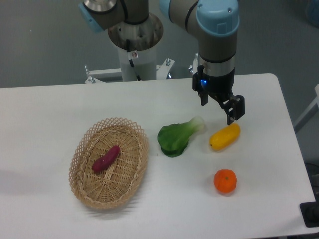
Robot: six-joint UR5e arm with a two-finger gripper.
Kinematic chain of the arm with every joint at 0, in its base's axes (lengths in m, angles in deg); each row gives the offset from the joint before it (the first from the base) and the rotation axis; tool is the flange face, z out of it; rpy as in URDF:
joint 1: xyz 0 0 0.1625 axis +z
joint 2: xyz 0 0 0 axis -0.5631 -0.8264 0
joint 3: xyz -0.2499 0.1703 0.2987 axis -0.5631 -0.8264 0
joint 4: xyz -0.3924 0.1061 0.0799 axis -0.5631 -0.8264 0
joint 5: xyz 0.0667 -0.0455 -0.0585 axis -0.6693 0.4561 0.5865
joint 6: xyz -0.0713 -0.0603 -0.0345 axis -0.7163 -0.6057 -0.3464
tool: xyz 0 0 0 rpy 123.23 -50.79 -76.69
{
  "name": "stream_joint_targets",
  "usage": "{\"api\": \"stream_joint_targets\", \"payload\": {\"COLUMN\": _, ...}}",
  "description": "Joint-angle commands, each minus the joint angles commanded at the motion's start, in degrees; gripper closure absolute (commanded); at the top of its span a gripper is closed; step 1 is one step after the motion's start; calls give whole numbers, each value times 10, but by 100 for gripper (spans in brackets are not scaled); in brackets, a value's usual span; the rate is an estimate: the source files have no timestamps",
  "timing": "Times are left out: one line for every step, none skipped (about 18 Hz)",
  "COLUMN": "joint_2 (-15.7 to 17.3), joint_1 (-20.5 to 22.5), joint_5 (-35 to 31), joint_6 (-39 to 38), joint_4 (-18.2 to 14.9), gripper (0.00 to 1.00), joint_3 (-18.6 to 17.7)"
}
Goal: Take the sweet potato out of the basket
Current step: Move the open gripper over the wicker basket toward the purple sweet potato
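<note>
on the white table (45,124), in the fixed camera's only view, the basket (79,155) sits at about eight o'clock from the middle, and the sweet potato (106,159) lies inside it near the centre. its long axis runs diagonally, one tapered end toward one o'clock, the other toward seven. the gripper (231,110) hangs well apart at two o'clock, just above the yellow vegetable (225,137), holding nothing; its fingers are spread. a green leafy vegetable (176,138) and an orange fruit (225,181) lie between and below. to do the reach well, i judge the arm should travel toward eight o'clock, turn the fingers across the tuber's diagonal, and descend at its thick middle, clear of the rim.
</note>
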Motion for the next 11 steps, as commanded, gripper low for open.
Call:
{"api": "stream_joint_targets", "payload": {"joint_2": 1, "joint_1": 0, "joint_5": 1, "joint_6": 0, "joint_4": -1, "gripper": 0, "joint_3": -1}}
{"api": "stream_joint_targets", "payload": {"joint_2": 3, "joint_1": -1, "joint_5": 1, "joint_6": 0, "joint_4": -2, "gripper": 0, "joint_3": -2}}
{"api": "stream_joint_targets", "payload": {"joint_2": 4, "joint_1": -1, "joint_5": 1, "joint_6": -1, "joint_4": -3, "gripper": 0, "joint_3": -3}}
{"api": "stream_joint_targets", "payload": {"joint_2": 6, "joint_1": -2, "joint_5": 1, "joint_6": -2, "joint_4": -3, "gripper": 0, "joint_3": -10}}
{"api": "stream_joint_targets", "payload": {"joint_2": 11, "joint_1": -3, "joint_5": 3, "joint_6": -3, "joint_4": -1, "gripper": 0, "joint_3": -19}}
{"api": "stream_joint_targets", "payload": {"joint_2": 18, "joint_1": -6, "joint_5": 4, "joint_6": -8, "joint_4": 1, "gripper": 0, "joint_3": -30}}
{"api": "stream_joint_targets", "payload": {"joint_2": 21, "joint_1": -10, "joint_5": 11, "joint_6": -8, "joint_4": 3, "gripper": 0, "joint_3": -40}}
{"api": "stream_joint_targets", "payload": {"joint_2": 23, "joint_1": -11, "joint_5": 26, "joint_6": -11, "joint_4": 6, "gripper": 0, "joint_3": -53}}
{"api": "stream_joint_targets", "payload": {"joint_2": 28, "joint_1": -13, "joint_5": 42, "joint_6": -24, "joint_4": 16, "gripper": 0, "joint_3": -65}}
{"api": "stream_joint_targets", "payload": {"joint_2": 38, "joint_1": -17, "joint_5": 55, "joint_6": -54, "joint_4": 23, "gripper": 0, "joint_3": -72}}
{"api": "stream_joint_targets", "payload": {"joint_2": 40, "joint_1": -23, "joint_5": 61, "joint_6": -91, "joint_4": 25, "gripper": 0, "joint_3": -76}}
